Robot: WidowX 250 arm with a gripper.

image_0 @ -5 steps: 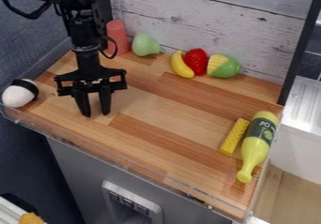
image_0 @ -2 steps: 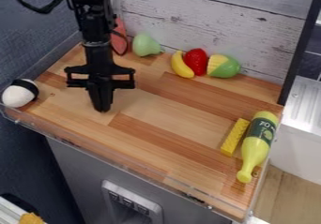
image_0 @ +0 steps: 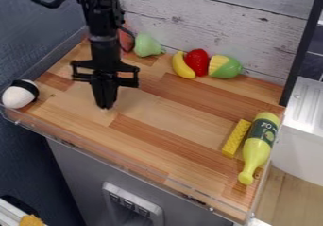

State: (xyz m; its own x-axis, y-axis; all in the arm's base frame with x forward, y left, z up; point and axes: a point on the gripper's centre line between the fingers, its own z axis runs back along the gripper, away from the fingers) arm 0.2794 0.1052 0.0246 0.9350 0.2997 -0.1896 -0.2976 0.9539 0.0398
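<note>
Points the black gripper (image_0: 105, 108) down, low over the left part of the wooden desk (image_0: 174, 118), with its fingers closed together and a black-banded white ball (image_0: 20, 94) well apart, at the desk's left corner. Has, behind the arm (image_0: 101, 29), a partly hidden red object (image_0: 126, 37), then along the plank wall (image_0: 208, 14) a green pear (image_0: 146, 46), banana (image_0: 182, 65), strawberry (image_0: 197, 62) and corn (image_0: 225, 67). Shows, near the right edge, a yellow brick (image_0: 236, 137) just beside a yellow-green bottle (image_0: 260, 143), neck toward the front.
</note>
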